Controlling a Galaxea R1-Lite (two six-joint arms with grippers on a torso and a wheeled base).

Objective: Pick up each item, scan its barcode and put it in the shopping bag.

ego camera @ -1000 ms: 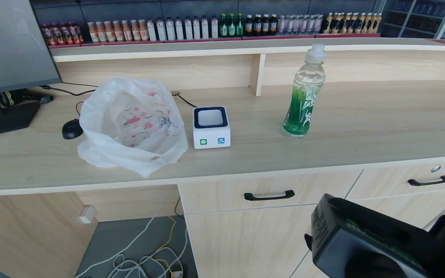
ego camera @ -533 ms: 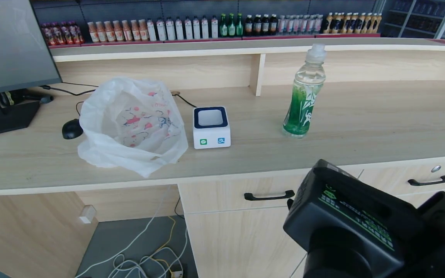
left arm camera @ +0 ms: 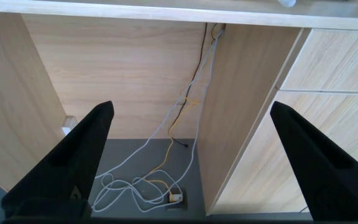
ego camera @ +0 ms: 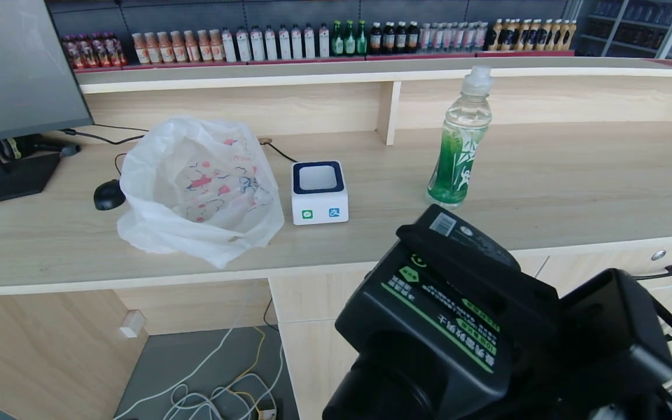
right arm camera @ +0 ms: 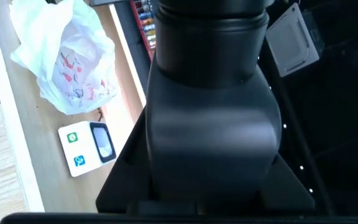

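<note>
Just one bottle (ego camera: 458,151), one shopping bag (ego camera: 196,181), one scanner (ego camera: 319,198) — left gripper (left arm camera: 191,109) spread wide — right arm (ego camera: 476,326), gripping a black device.

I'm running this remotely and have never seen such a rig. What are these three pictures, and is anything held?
This is a two-armed robot at a shop counter. The wide picture comes from its head, looking down; the big black shape at lower right is mostly a device held by its right arm. The other two come from cameras on its wrists. On the counter stand a white shopping bag, a small white scanner and an upright green-labelled bottle. The left pincer hangs open and empty below counter level, above floor cables. The right arm holds the black device.
</note>
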